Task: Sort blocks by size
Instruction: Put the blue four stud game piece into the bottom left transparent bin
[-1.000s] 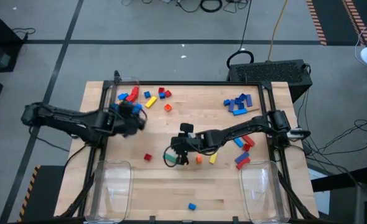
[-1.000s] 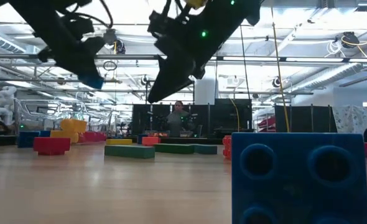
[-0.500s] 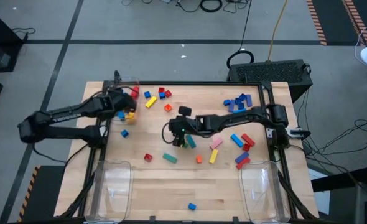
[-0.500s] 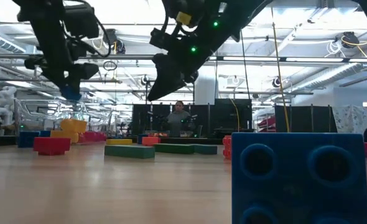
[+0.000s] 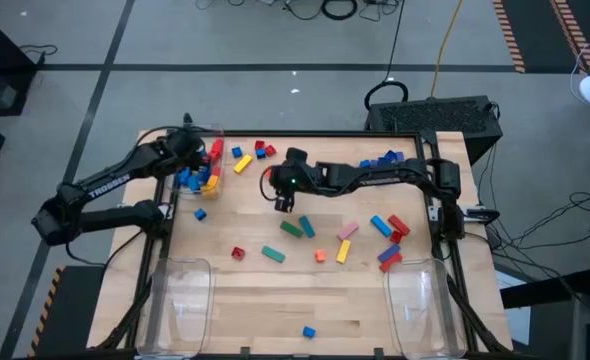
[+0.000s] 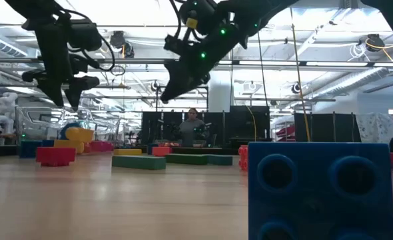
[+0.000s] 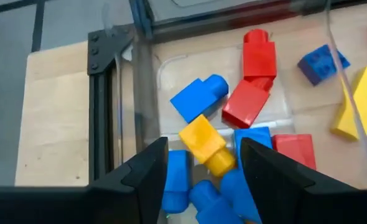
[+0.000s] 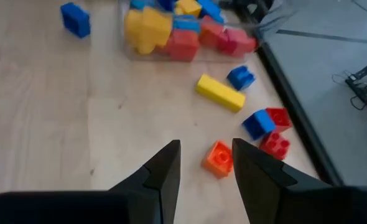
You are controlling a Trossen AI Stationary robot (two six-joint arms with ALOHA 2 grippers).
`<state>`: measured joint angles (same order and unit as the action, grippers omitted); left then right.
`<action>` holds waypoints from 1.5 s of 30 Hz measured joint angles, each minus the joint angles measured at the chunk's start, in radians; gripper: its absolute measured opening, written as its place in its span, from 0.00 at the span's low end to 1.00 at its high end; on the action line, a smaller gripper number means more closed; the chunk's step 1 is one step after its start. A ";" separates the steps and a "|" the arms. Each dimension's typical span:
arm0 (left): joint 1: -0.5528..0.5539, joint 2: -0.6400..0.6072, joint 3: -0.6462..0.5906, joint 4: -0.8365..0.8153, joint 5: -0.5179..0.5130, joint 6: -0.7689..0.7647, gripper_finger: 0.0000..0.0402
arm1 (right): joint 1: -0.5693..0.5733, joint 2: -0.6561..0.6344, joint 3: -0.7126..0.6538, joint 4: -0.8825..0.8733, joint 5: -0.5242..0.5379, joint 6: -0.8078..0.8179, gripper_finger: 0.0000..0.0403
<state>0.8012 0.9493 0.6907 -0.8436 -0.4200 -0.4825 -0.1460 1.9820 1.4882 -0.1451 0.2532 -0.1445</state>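
Several blocks [image 7: 202, 140] lie just under spread, empty left end effector [image 7: 199, 165]; right [image 8: 202, 163] likewise spread.

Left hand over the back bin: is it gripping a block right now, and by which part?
Nothing is held. The left hand is open above the clear bin, its fingers empty; a yellow block lies loose among the blocks below.

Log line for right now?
left gripper: open above bin of blocks | right gripper: open, empty, over orange block
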 joint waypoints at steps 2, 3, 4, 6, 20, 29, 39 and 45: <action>0.017 0.000 0.000 0.016 0.038 0.085 0.50 | -0.001 0.000 0.031 -0.031 0.001 0.000 0.32; 0.021 0.000 0.000 0.033 0.062 0.127 0.50 | 0.000 0.000 0.044 -0.052 0.000 0.000 0.32; 0.023 0.000 0.000 0.059 0.087 0.162 0.50 | 0.001 0.000 0.056 -0.074 -0.001 0.000 0.32; 0.024 0.000 0.000 0.126 0.141 0.228 0.50 | 0.007 0.000 0.065 -0.124 -0.002 0.002 0.32; 0.027 0.457 0.219 0.361 0.297 0.568 0.51 | 0.003 0.000 0.057 -0.389 -0.129 0.030 0.32; 0.051 0.701 0.527 0.150 0.321 0.713 0.51 | -0.022 0.000 0.057 -0.365 -0.130 0.004 0.32; 0.053 0.882 0.645 -0.005 0.342 0.908 0.51 | -0.044 0.000 0.057 -0.345 -0.208 0.001 0.32; 0.045 0.946 0.645 -0.003 0.324 0.919 0.51 | -0.044 0.000 0.056 -0.345 -0.208 0.001 0.32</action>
<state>0.8461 1.8954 1.3357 -0.8471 -0.0960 0.4369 -0.1898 1.9820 1.5444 -0.4896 0.0456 -0.1432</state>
